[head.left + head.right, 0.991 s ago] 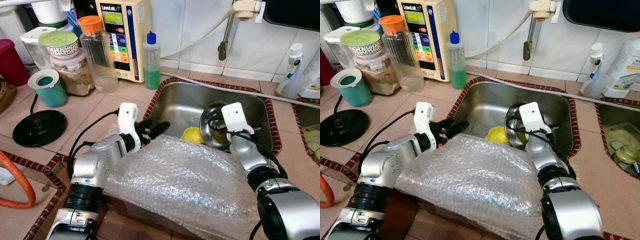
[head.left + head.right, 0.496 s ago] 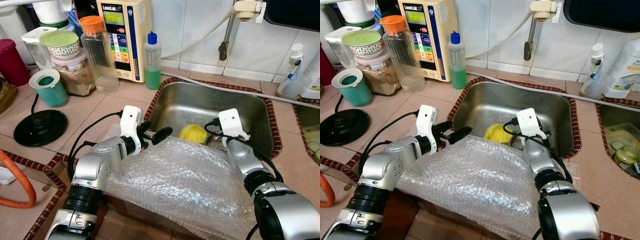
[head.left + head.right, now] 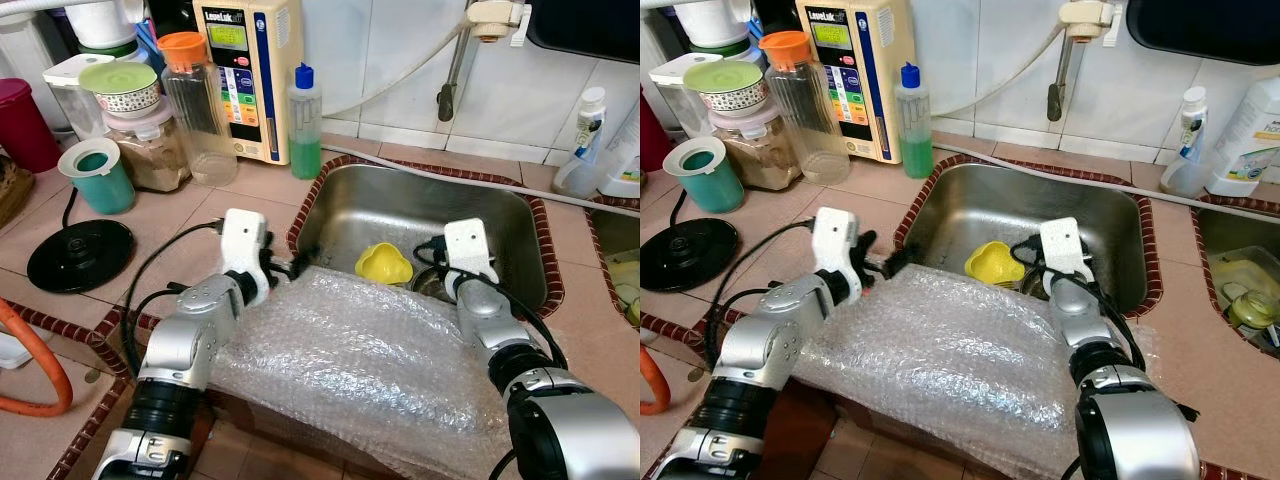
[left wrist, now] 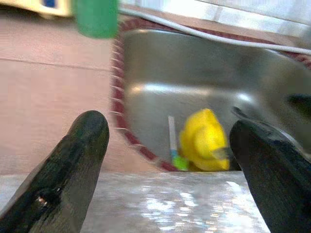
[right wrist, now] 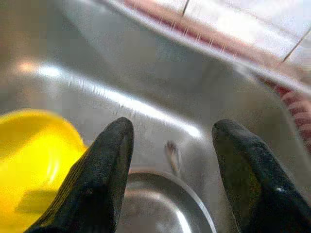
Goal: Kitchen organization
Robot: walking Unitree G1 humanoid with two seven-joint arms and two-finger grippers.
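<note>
Bubble wrap (image 3: 350,360) is draped over the near edge of the sink (image 3: 400,205), and a yellow bowl (image 3: 384,263) sits in the sink just past it. Left tool (image 4: 167,165) hovers at the wrap's left far corner with fingers spread, gripping nothing. Right tool (image 5: 170,165) is down in the sink right of the bowl, also released, over a steel pot (image 5: 155,208).

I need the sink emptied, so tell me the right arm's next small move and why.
Probably lower the right tool a little and shut it on the metal bowl's rim. Its fingers are open and hang just above that rim, inside the sink, with the yellow cup beside them. The left tool is open over the bubble wrap, away from the bowl.
</note>
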